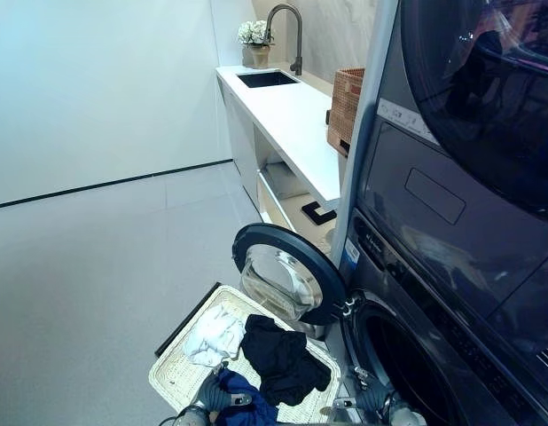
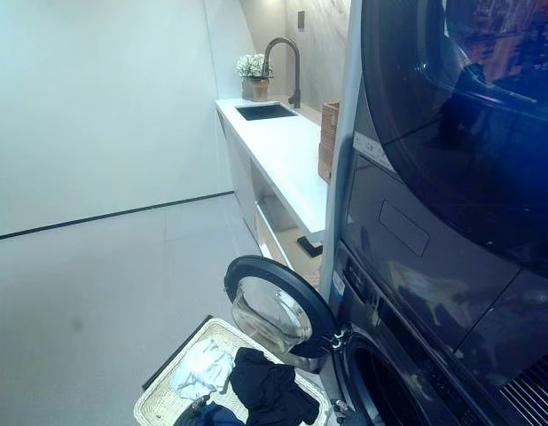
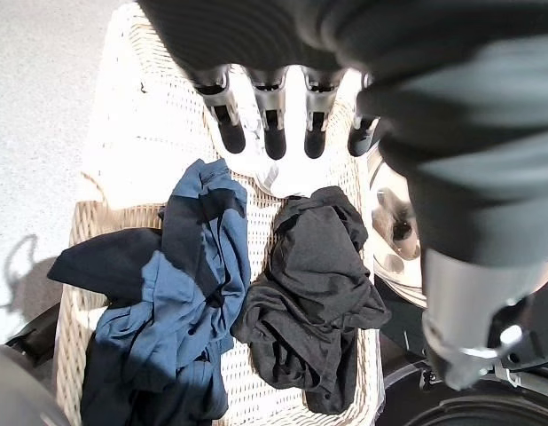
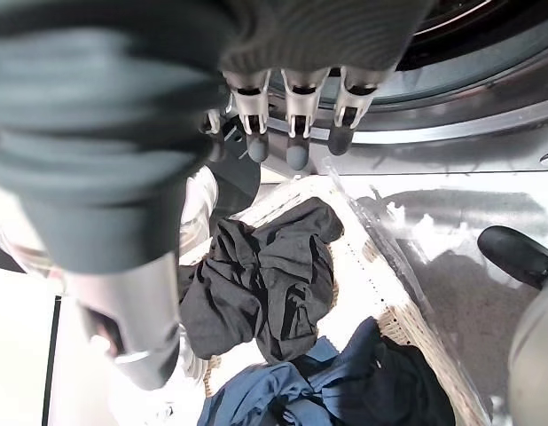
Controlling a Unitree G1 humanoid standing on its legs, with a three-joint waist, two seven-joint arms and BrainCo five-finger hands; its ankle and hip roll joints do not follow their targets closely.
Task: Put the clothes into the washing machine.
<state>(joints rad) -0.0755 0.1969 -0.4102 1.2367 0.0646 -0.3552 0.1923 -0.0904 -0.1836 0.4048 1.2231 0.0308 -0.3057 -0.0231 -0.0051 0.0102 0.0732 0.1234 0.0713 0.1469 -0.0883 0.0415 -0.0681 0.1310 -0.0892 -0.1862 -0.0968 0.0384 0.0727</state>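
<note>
Both robot hands hang empty above the basket (image 1: 172, 373) — the left robot hand (image 3: 270, 120) with fingers straight over the white cloth (image 1: 216, 335), the right robot hand (image 4: 292, 115) likewise slack, near the washer (image 1: 416, 373) mouth. All the clothes lie in the basket on the floor: the blue garment (image 3: 190, 293) beside the black garment (image 3: 314, 293), the white one beyond them. The washer door (image 1: 287, 271) stands wide open just past the basket. Nothing is loaded yet, so this looks like the reach before a first pick. Next, a hand must drop onto one garment, close on a good bunch — then carry it to the drum.
</note>
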